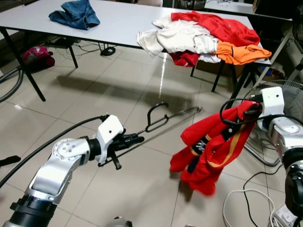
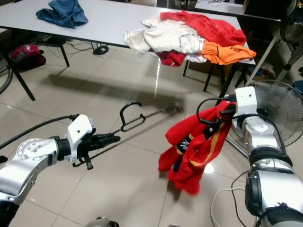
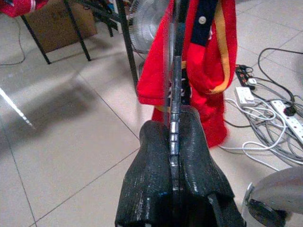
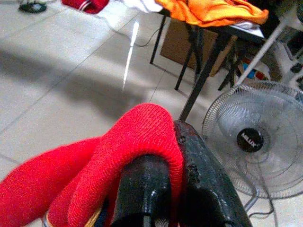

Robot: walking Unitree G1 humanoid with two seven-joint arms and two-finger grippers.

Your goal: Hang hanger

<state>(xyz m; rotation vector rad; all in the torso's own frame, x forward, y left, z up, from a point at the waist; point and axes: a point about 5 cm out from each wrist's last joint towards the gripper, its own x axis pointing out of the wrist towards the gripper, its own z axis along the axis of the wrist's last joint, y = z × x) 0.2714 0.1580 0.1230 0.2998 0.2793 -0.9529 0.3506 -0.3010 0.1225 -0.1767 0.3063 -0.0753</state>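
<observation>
The hanger point(image 1: 163, 119) is held out over the floor point(image 1: 94, 94) by the left gripper point(image 1: 135, 139), whose fingers are clamped on one end of its thin bar, so that the hook is kept free and raised. A red garment point(image 1: 208, 149) is pinched by the right gripper point(image 1: 251, 112), its fingers closed on a fold of cloth near the collar, and is left to hang beside the fan point(image 1: 279, 94). Hanger and garment are kept apart, likely so the bar can be threaded in. More clothes point(image 1: 199, 38) are piled on the table point(image 1: 118, 19) behind.
</observation>
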